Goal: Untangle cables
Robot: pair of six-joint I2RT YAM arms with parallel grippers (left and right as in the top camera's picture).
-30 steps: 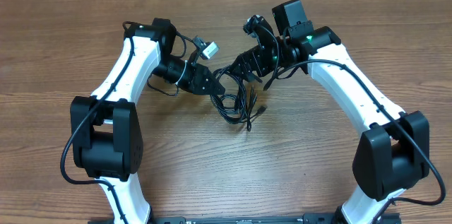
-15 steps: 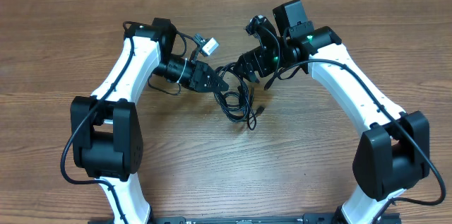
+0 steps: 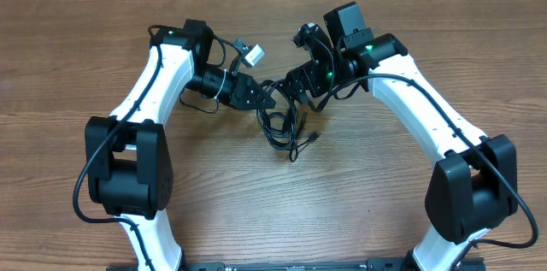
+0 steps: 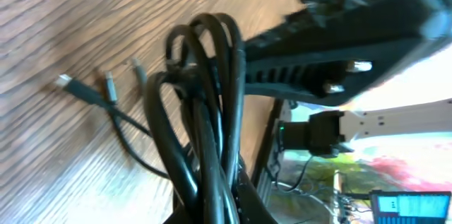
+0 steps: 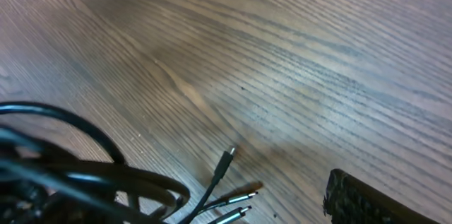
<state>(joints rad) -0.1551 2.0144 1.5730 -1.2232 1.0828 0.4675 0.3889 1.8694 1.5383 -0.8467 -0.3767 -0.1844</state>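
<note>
The cables [image 3: 282, 126] are a bundle of thin black cords in loose loops at the table's middle, between my two grippers. My left gripper [image 3: 261, 98] is shut on the bundle's upper end. In the left wrist view the cords [image 4: 205, 111] rise from the jaws and loop over. Small plug ends [image 4: 107, 85] trail onto the wood. My right gripper [image 3: 297, 83] stands open close beside the bundle's top right. In the right wrist view only one finger [image 5: 374, 199] shows at the lower right. The loops [image 5: 78, 178] lie at the lower left, with plug tips [image 5: 226, 157] between.
The left arm's white-faced wrist camera sticks up behind the left gripper. The wooden table [image 3: 359, 203] surrounds the bundle. Both arm bases [image 3: 128, 168] stand at the front corners.
The left gripper has shifted slightly right and up with the bundle. The hanging cord ends swung a little left. The right gripper has barely moved.
</note>
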